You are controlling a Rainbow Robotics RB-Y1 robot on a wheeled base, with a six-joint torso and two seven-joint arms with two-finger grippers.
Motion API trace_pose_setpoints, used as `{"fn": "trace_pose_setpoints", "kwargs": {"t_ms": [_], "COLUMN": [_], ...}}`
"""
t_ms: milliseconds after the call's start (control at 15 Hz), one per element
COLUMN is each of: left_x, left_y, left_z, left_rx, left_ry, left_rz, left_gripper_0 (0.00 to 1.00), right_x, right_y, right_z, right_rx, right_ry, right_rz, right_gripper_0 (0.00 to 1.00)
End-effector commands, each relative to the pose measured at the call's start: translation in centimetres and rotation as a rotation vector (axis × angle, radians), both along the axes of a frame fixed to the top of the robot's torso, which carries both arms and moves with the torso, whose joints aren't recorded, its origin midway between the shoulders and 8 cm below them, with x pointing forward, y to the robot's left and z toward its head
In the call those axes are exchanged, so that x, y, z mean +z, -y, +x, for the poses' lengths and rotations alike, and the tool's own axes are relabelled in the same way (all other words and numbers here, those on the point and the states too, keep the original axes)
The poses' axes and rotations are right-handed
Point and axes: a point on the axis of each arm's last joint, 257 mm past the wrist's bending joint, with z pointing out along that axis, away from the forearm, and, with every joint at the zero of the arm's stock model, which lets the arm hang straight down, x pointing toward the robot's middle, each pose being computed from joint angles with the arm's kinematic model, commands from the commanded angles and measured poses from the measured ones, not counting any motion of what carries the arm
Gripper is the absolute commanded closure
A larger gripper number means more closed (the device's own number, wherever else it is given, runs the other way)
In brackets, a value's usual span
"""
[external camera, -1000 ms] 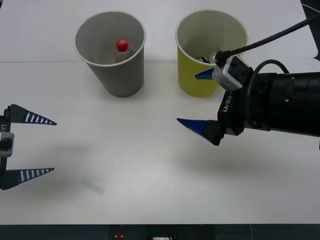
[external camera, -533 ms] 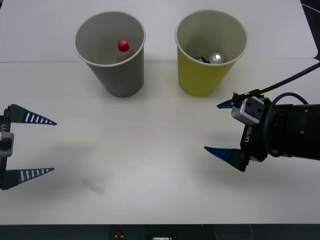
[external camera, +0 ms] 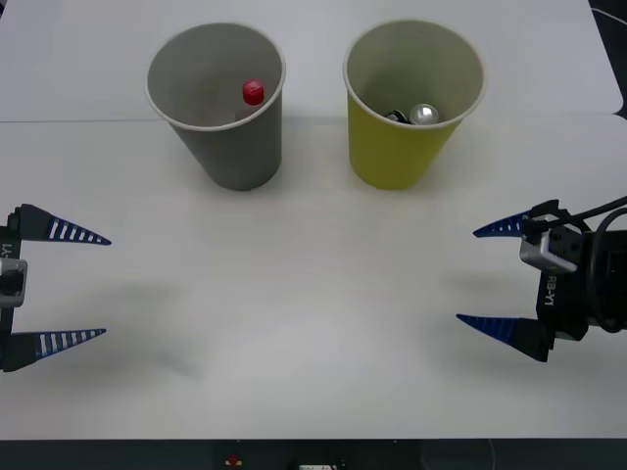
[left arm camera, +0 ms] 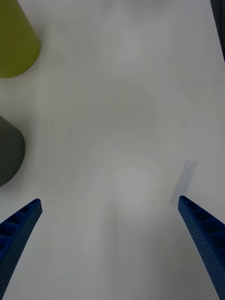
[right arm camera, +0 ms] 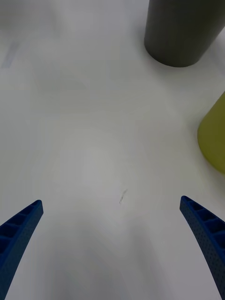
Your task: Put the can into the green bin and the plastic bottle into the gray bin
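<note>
On table [external camera: 313, 294]: can [external camera: 424, 114] in green bin [external camera: 411, 108], L claw [external camera: 59, 287] & R claw [external camera: 502, 278] spread, empty.

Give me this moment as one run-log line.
can: in green bin | plastic bottle: in gray bin | right gripper: open, empty, table's right | left gripper: open, table's left

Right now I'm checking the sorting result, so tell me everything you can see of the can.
The can lies deep inside the green bin, near its far right wall. Its shiny silver top faces up; a separate dark object shows beside it. It looks like metal. The bin's rim hides the rest. Neither gripper touches it.
</note>
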Motion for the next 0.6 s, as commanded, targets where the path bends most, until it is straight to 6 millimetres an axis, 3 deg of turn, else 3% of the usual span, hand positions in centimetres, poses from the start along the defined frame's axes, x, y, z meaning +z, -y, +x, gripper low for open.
{"fn": "trace_pose_setpoints", "kwargs": {"t_ms": [67, 333, 600], "left_x": [0.0, 0.0, 0.0], "left_y": [0.0, 0.0, 0.0], "left_z": [0.0, 0.0, 0.0], "left_rx": [0.0, 0.0, 0.0], "left_ry": [0.0, 0.0, 0.0], "left_rz": [0.0, 0.0, 0.0], "left_gripper_0": [0.0, 0.0, 0.0], "right_x": [-0.6, -2.2, -2.3], "right_y": [1.9, 4.9, 5.2], "right_z": [-1.0, -0.7, -0.7], "right_rx": [0.016, 0.025, 0.025], "right_ry": [-0.01, -0.02, -0.018], "right_rz": [-0.021, -0.08, -0.088], "right_gripper_0": [0.01, 0.0, 0.0]}}
